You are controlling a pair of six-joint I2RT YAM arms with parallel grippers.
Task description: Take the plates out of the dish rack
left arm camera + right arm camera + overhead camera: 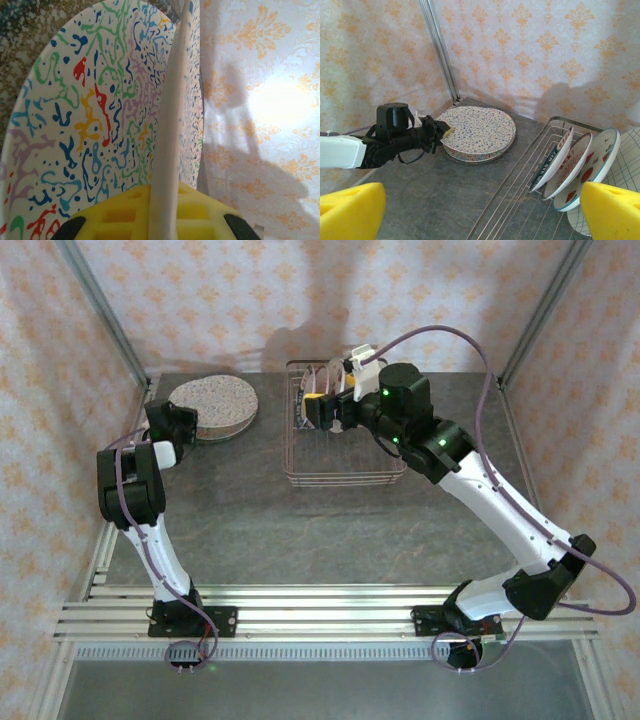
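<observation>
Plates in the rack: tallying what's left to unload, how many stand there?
4 in the rack: left plate, middle plate, right plate in a row, then a checked plate at the frame edge. More may be hidden.

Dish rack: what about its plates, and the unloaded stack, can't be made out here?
Top external: the right arm and right tool cover the dish rack's far end, so its plates can't be counted.
Right wrist: the plaid plate is cut off by the right edge and a yellow pad.
Left wrist: the speckled plate, clamped in the left tool, hides the stack beneath.
</observation>
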